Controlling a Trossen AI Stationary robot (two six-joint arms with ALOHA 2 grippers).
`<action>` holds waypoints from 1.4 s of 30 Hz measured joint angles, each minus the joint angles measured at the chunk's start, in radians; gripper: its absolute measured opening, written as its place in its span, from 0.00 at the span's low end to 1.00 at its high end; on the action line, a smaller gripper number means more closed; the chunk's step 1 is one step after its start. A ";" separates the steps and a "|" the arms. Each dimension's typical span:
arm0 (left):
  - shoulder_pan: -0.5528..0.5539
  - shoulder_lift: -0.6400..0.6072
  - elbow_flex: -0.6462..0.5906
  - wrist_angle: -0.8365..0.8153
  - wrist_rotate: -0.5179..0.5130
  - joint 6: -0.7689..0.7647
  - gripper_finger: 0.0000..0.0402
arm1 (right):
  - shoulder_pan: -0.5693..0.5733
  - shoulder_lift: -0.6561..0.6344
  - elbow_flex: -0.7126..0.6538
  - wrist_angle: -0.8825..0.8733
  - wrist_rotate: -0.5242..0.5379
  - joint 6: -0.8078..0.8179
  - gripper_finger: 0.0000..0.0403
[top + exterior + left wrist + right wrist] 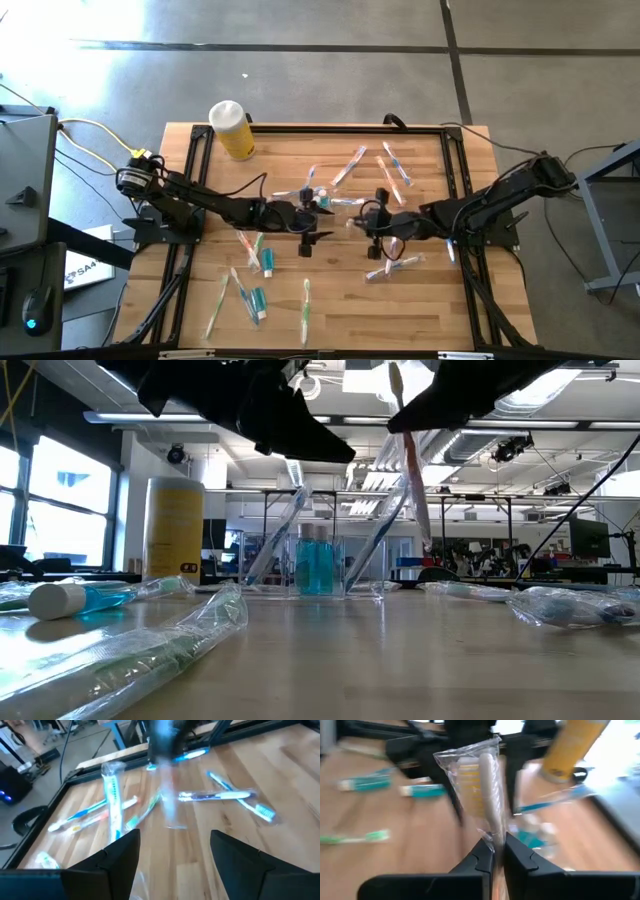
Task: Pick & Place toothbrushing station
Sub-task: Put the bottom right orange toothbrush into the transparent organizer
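A small clear container holding teal tubes and leaning toothbrushes stands at mid-table. My right gripper, coming from the table's right, is shut on a wrapped toothbrush and holds it above the table, just right of the container. My left gripper hovers open on the container's left with nothing between its fingers. Other wrapped toothbrushes and teal tubes with white caps lie flat on the wood. My right gripper pinches the toothbrush through its clear wrapper, between its two fingers, on the handle just below the head. The fingers come from the table's right, slanting a little downward, and lie across the brush. The brush is near upright, head up, handle hanging clear of the table.
A yellow bottle with a white cap stands at the far left corner. Black frame rails run along the table's sides. Loose brushes and tubes lie near left, near right and far right; a tube lies close to the low camera.
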 joint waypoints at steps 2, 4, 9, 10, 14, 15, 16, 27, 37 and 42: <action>-0.001 0.000 0.000 -0.017 0.000 -0.009 0.59 | -0.019 0.000 0.000 0.043 0.058 -0.037 0.03; -0.001 0.000 0.000 -0.028 0.001 -0.023 0.59 | -0.045 0.000 0.000 0.088 0.089 -0.083 0.03; -0.001 0.000 0.000 -0.066 0.002 -0.039 0.59 | -0.128 0.000 0.000 0.147 0.038 -0.143 0.03; -0.001 0.000 0.000 -0.075 0.002 -0.046 0.59 | -0.146 0.000 0.000 0.150 0.013 -0.147 0.03; -0.001 0.000 0.000 -0.104 0.002 -0.054 0.59 | -0.210 0.005 0.000 0.170 -0.063 -0.150 0.03; -0.001 0.000 0.000 -0.106 0.003 -0.054 0.59 | -0.225 0.011 0.000 0.184 -0.084 -0.150 0.03; -0.001 0.000 0.000 -0.108 0.003 -0.054 0.59 | -0.238 0.012 0.000 0.192 -0.108 -0.151 0.03; -0.001 0.000 0.000 -0.116 0.003 -0.054 0.59 | -0.338 0.100 0.001 0.304 -0.341 -0.112 0.03; -0.001 0.000 0.000 -0.129 0.003 -0.053 0.59 | -0.379 0.226 0.000 0.376 -0.336 -0.042 0.03; -0.001 0.000 0.000 -0.132 0.003 -0.053 0.59 | -0.403 0.228 0.000 0.379 -0.305 0.014 0.03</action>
